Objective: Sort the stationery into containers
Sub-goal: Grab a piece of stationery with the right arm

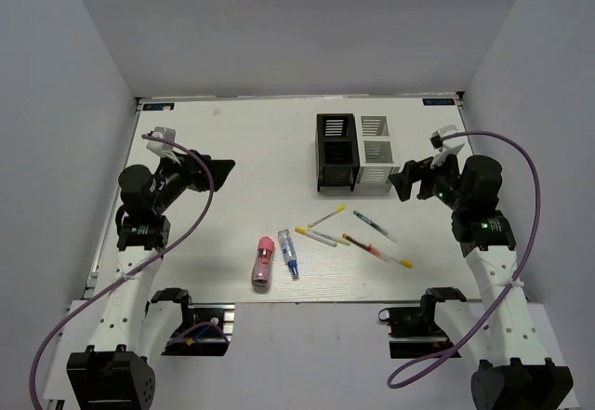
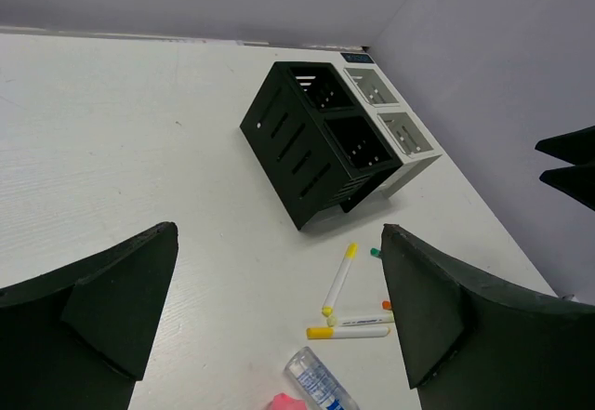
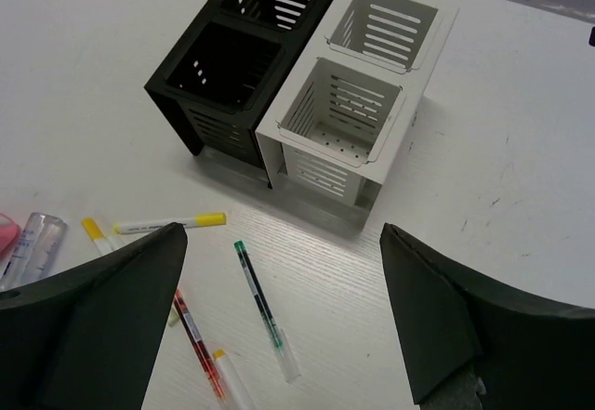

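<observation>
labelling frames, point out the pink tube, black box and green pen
pink tube (image 1: 262,266), top view, mid body
black box (image 3: 223,131), right wrist view, near slotted wall
green pen (image 3: 264,308), right wrist view, mid barrel

Both arms parked in a folded pose with elbows bent and wrists held above the table. Left arm (image 1: 141,207) bends inward. The left gripper (image 1: 223,165) is level-ish and tips slightly down, jaws wide apart, holding nothing. Right arm (image 1: 483,219) mirrors it. The right gripper (image 1: 400,183) aims inward toward the left one, jaws wide apart, holding nothing. The two grippers face each other, well apart. In the wrist views, black fingers (image 2: 112,312) splay to either side of frame. A purple cable (image 1: 200,201) loops off each wrist.
</observation>
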Robot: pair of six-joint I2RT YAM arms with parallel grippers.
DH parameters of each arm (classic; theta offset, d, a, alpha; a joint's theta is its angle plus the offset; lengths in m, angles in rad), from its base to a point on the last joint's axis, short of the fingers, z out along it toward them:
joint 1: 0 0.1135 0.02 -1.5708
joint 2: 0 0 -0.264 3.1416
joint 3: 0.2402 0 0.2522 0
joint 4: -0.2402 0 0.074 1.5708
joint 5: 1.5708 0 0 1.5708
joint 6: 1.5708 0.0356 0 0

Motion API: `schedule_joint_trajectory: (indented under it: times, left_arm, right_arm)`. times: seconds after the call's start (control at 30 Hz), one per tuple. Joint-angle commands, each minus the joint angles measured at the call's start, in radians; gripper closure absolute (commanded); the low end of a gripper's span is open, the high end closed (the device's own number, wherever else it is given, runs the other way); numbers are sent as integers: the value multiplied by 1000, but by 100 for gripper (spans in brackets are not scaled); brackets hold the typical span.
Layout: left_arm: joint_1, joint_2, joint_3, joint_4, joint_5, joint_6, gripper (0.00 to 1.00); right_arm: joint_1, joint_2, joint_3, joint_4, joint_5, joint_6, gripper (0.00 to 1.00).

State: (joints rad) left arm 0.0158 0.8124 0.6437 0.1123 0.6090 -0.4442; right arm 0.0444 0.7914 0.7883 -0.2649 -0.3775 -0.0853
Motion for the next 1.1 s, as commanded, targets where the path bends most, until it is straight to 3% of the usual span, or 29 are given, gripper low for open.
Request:
schedule_joint_trajectory:
  times: [0.0, 0.4, 0.43, 0.47, 0.53, 0.57, 0.6, 0.63, 0.67, 0.7, 0.73, 0.77, 0.83, 0.9, 1.07]
  left_arm:
    - [0, -13, 10, -2, 3, 15, 0]
    - [0, -13, 10, 7, 23, 15, 0]
    - [0, -13, 10, 7, 23, 15, 4]
    - [0, -13, 1, 19, 37, 15, 9]
    - [0, -1, -9, 35, 49, 4, 43]
    - [0, 13, -9, 35, 49, 4, 59]
    - [0, 25, 16, -18, 49, 39, 69]
    - [-11, 57, 34, -57, 49, 68, 71]
    - [-25, 79, 66, -141, 49, 102, 67]
    - [-25, 100, 79, -182, 31, 119, 44]
    - [-51, 132, 89, -225, -18, 134, 33]
    - [-62, 145, 90, -252, -37, 143, 24]
    - [-82, 154, 100, -312, -143, 163, 11]
    - [-103, 163, 100, -312, -193, 164, 10]
    - [-137, 231, 131, -312, -259, 174, 5]
  right_arm:
    - [11, -23, 9, 55, -1, 12, 10]
    - [17, 9, 15, -25, -52, -132, 10]
    - [18, 12, 20, -34, -51, -149, 10]
    - [18, 11, 31, -71, -52, -210, 10]
    - [18, 2, 31, -91, -44, -218, 10]
    - [17, -6, 31, -103, -88, -297, 10]
    - [14, -24, 22, -117, -121, -316, 10]
    - [12, -32, 14, -112, -150, -311, 10]
    - [14, -43, 6, -123, -181, -329, 18]
    - [18, -44, 6, -149, -220, -346, 38]
    - [20, -40, 14, -175, -233, -381, 59]
    - [25, -26, 23, -187, -241, -398, 69]
    - [49, 9, 28, -267, -259, -448, 66]
    - [70, 89, 28, -281, -235, -493, 51]
    - [187, 233, -3, -234, -43, -502, 40]
